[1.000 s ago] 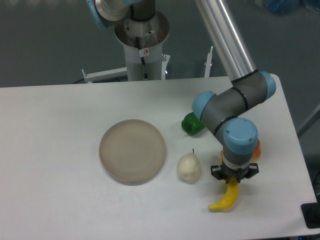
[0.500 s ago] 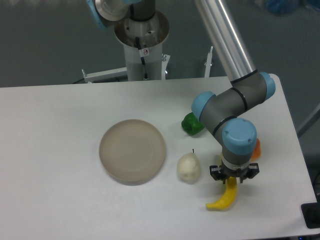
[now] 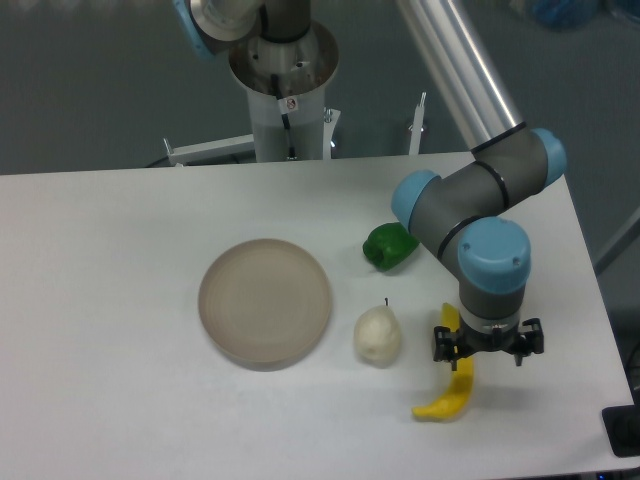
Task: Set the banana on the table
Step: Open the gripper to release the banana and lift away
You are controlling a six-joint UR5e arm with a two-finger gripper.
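Fixed camera: banana (image 3: 447,393) lies on the surface (image 3: 120,300) near the front right corner, just right of the pear (image 3: 377,335). Hand (image 3: 487,352) spread open, gripping nothing, hovering beside the banana's upper end. Release step looks done; next, lift clear.

No text, label or number can be read

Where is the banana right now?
The banana lies on the white table near its front right edge, just right of the pale pear, with the gripper right above its upper end.
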